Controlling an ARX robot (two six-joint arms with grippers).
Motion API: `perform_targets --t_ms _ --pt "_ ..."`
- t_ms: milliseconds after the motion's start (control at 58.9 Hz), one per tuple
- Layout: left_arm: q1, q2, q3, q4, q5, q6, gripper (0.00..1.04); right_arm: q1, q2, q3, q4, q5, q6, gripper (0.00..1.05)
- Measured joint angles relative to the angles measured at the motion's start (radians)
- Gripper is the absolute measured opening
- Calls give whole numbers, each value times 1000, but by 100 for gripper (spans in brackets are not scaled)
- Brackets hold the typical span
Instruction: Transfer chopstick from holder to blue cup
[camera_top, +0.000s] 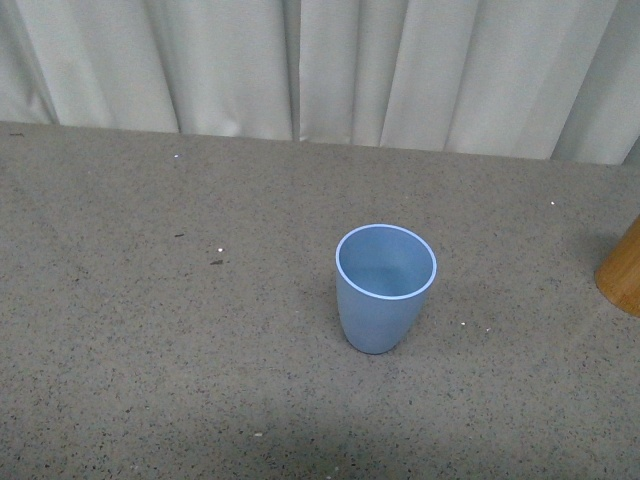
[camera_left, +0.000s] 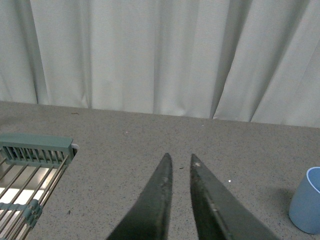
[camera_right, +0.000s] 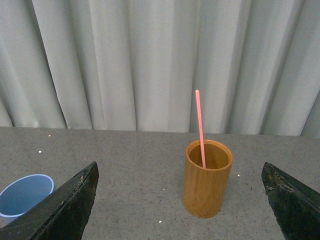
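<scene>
The light blue cup (camera_top: 384, 286) stands upright and empty near the middle of the grey table; it also shows in the left wrist view (camera_left: 306, 201) and the right wrist view (camera_right: 24, 195). The orange-brown holder (camera_right: 206, 179) stands upright ahead of my right gripper (camera_right: 180, 172), whose jaws are wide open and well short of it. One pink chopstick (camera_right: 200, 125) stands in the holder, leaning slightly. In the front view only the holder's edge (camera_top: 622, 270) shows at the far right. My left gripper (camera_left: 178, 159) is slightly open and empty, above bare table left of the cup.
A teal dish rack (camera_left: 30, 172) sits at the table's left side in the left wrist view. White curtains (camera_top: 320, 65) hang along the table's far edge. Neither arm shows in the front view.
</scene>
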Motion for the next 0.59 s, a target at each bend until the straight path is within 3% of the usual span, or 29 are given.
perform_targets --t_ms 68,119,221,289,408,594 --pt "0 0 0 0 0 0 36 37 45 -1 70 126 60 95" --pt "0 0 0 0 0 0 48 55 230 0 299 214 122 95" --pt "0 0 0 0 1 0 68 6 662 39 677 135 112 95" --pt "0 0 0 0 0 0 81 -27 930 111 840 76 100 95" --pt "0 0 0 0 -2 1 100 -40 1266 243 856 6 59 95" --pt "0 0 0 0 0 2 98 -64 1462 431 708 3 40 95"
